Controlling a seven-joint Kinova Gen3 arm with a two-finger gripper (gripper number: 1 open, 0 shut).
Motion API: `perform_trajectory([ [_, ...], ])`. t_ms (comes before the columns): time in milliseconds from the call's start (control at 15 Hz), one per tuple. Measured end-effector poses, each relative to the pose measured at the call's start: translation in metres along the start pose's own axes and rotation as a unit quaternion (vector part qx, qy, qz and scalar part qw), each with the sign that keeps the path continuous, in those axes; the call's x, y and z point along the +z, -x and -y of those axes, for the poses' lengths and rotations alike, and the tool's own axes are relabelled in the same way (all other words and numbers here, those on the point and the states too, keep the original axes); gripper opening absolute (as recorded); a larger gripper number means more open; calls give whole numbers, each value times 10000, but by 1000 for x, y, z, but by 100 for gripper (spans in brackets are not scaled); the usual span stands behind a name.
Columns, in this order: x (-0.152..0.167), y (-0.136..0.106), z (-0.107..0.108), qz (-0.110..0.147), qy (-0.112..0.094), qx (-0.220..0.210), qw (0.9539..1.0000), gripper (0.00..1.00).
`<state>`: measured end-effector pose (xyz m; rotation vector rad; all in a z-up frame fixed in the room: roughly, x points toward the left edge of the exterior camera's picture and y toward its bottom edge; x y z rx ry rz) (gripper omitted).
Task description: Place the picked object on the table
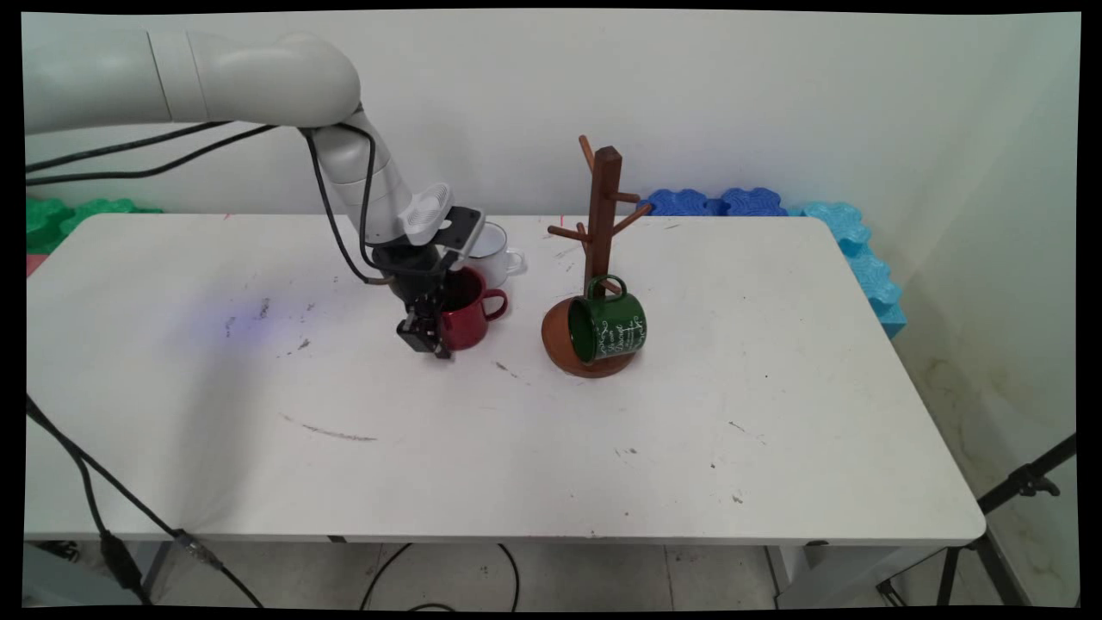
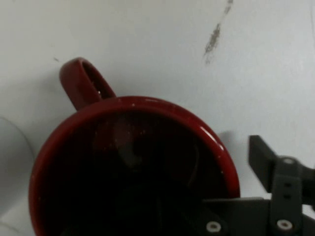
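A white tabletop (image 1: pixel 534 448), scuffed with grey marks, stands before a pale wall; green foam blocks (image 1: pixel 60 215) lie behind its far left corner and blue foam blocks (image 1: pixel 775 207) run behind its far right corner and down past the right edge; a black tripod leg (image 1: pixel 1016 486) shows beyond the near right corner, and black cables (image 1: pixel 95 491) hang past the near left corner.

The white arm (image 1: pixel 258 77) comes in from the upper left, bends down at the wrist and slopes toward the middle of the tabletop, cables trailing beside it; the jaws point down and stand open over the left side of a red mug (image 1: pixel 472 314); in the hand view one black finger (image 2: pixel 261 157) is outside the rim with bare tabletop between them, and the other is lost in the dark inside the mug.

The red mug (image 2: pixel 133 162) stands upright left of the tabletop's middle, long axis vertical, mouth up, handle toward the right edge; a white mug (image 1: pixel 495 250) stands just behind it, toward the far edge, handle also rightward.

Near by, to the right, a wooden mug tree (image 1: pixel 603 224) rises from a round base; a green mug (image 1: pixel 611 325) with white lettering hangs tilted over that base, mouth toward the near left, handle up on a low peg.
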<state>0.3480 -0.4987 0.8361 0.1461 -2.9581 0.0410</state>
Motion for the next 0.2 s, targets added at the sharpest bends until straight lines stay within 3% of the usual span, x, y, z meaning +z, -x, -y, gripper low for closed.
perform_trajectory([
  [200,-5,-3,0,-155,-35,-56,9999,100],
])
